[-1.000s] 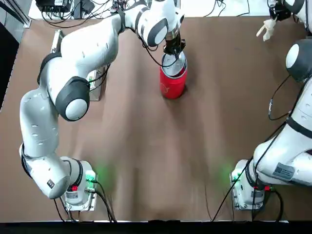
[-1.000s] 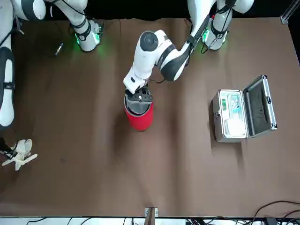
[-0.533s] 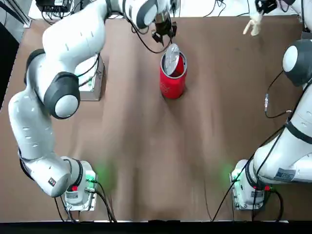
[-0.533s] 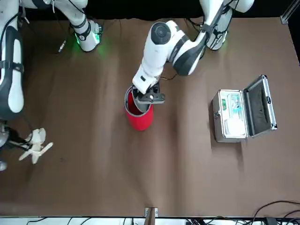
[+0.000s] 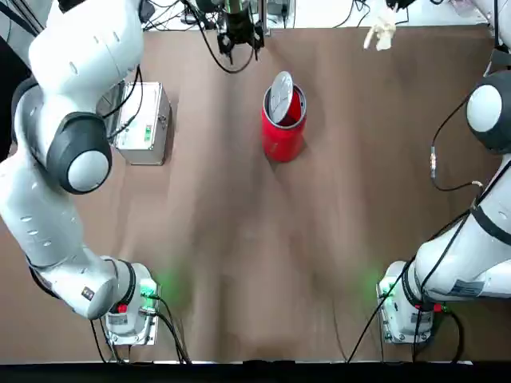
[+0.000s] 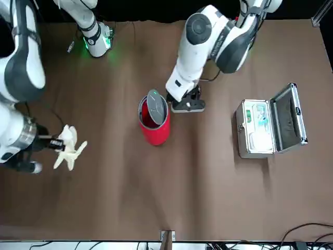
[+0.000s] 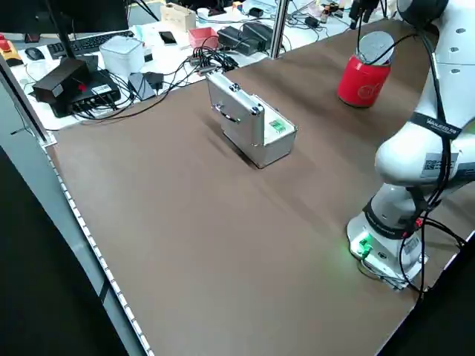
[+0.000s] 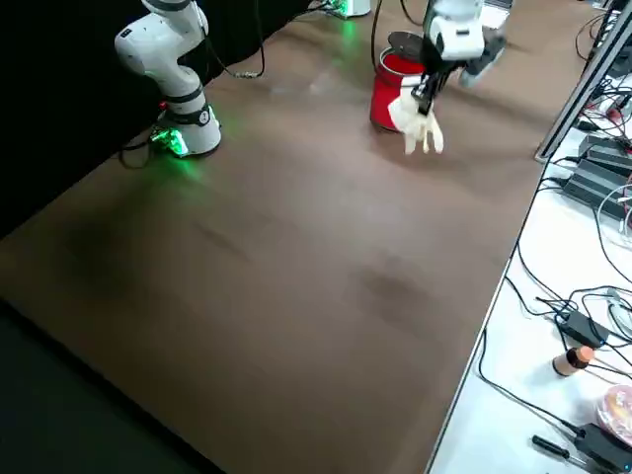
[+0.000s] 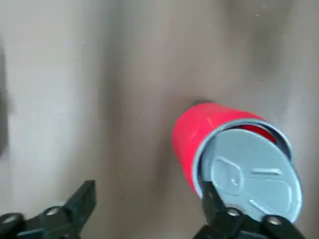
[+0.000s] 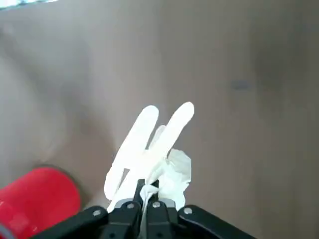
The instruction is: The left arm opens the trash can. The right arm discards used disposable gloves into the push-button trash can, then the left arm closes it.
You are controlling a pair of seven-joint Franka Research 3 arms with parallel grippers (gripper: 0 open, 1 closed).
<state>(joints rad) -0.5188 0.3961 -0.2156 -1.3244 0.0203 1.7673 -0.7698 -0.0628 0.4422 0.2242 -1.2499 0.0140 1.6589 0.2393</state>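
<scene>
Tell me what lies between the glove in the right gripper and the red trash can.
Nothing: in the front view only bare brown table separates the glove, held in the right gripper, from the trash can, whose lid stands open.

I count one small red cylindrical trash can (image 5: pixel 283 128) with its one round silver-grey lid (image 5: pixel 279 93) tipped up. One pale, crumpled disposable glove (image 6: pixel 66 147) hangs well to its right in my right gripper (image 10: pixel 146 198). One open silver metal case (image 6: pixel 269 124) sits well to its left. I have two arms.
</scene>
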